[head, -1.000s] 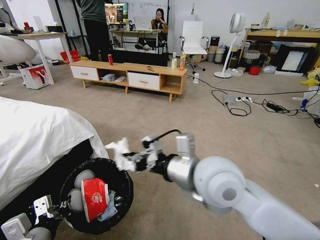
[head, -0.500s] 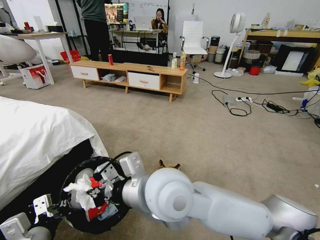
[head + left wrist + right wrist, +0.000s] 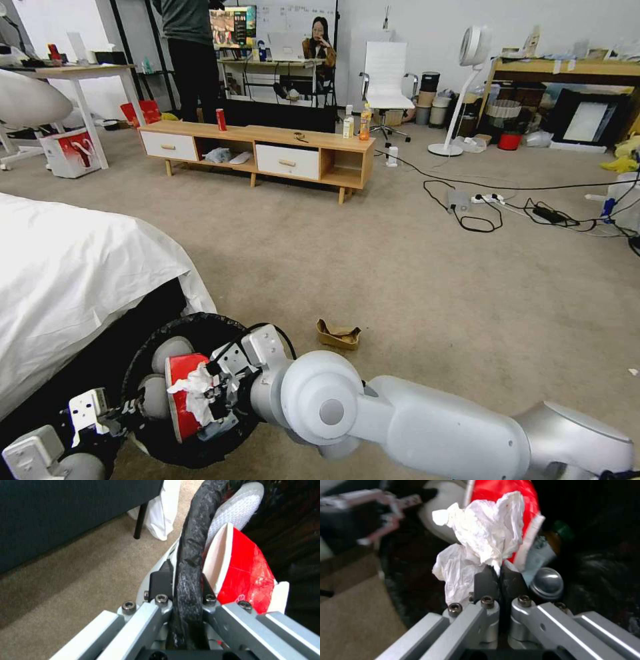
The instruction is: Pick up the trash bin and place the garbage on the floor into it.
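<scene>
Both end effectors clamped: right [image 3: 499,573] on crumpled tissue [image 3: 480,542], left [image 3: 186,590] on trash bin [image 3: 190,555] rim, seemingly firmly.

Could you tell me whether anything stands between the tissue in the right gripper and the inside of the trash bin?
Nothing visible does. The right gripper holds the crumpled tissue over the open trash bin, just above the red-white cup lying inside.
</scene>
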You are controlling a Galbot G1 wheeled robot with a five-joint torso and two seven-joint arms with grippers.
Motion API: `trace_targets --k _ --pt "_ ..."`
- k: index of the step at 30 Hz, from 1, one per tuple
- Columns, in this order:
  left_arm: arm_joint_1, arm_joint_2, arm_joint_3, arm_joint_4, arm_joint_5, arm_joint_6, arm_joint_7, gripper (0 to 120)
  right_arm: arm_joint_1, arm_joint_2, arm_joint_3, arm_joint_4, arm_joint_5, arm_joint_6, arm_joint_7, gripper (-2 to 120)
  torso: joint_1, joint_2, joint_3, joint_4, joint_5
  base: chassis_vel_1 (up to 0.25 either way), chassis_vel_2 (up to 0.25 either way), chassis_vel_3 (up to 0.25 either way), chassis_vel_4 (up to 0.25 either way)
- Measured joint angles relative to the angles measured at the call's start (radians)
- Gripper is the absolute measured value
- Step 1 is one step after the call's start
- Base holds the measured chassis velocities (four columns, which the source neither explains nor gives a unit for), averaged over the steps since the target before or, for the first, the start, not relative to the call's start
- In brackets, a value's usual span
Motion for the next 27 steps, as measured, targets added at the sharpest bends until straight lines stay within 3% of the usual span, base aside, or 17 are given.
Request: trace_targets --k 10,27 --pt "0.006 -0.004 0.007 0.004 0.007 0.000 0.002 3 -0.046 0.000 -0.005 -0.072 -0.071 0.000 -0.017 0 0.000 0.000 0.000 0.0001 0.0000 0.000 0.000 0.000 0.000" --pt "0.004 -0.002 0.013 0.016 0.010 0.000 0.010 3 -0.061 -0.001 0.015 -0.093 -0.120 0.000 -0.036 57 0.000 0.000 0.000 0.0001 0.0000 0.000 0.000 0.000 0.000"
